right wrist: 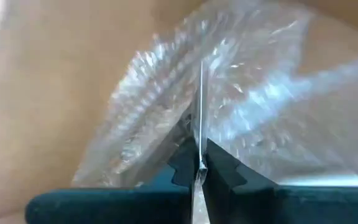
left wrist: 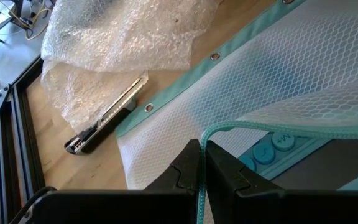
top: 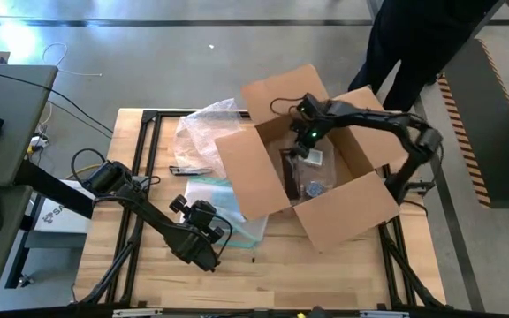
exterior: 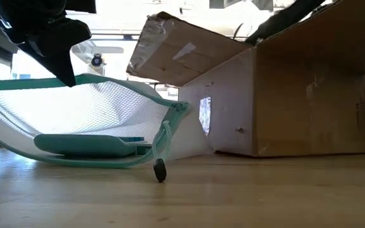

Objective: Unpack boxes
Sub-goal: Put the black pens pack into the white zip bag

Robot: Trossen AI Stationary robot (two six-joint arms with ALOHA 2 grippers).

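Corrugated brown cardboard box (top: 325, 159) sits open on the wooden table (top: 325, 274), flaps spread outward, and you can take it as your landmark. Your right gripper (top: 310, 141) is down inside the box, its fingers pressed together on a fold of clear plastic wrapping (right wrist: 241, 106); in the right wrist view a thin edge of that film runs straight up from between the closed tips. Other small packaged items (top: 315, 181) lie on the box floor beside it. Your left gripper (top: 203, 231) is outside the box, just off its open side, clamped tight on the teal-edged mesh pouch (exterior: 87, 120), one edge lifted off the table. Bubble wrap (top: 203, 124) lies heaped against the box's outer wall, with a utility knife (left wrist: 107, 115) on the table beside it.
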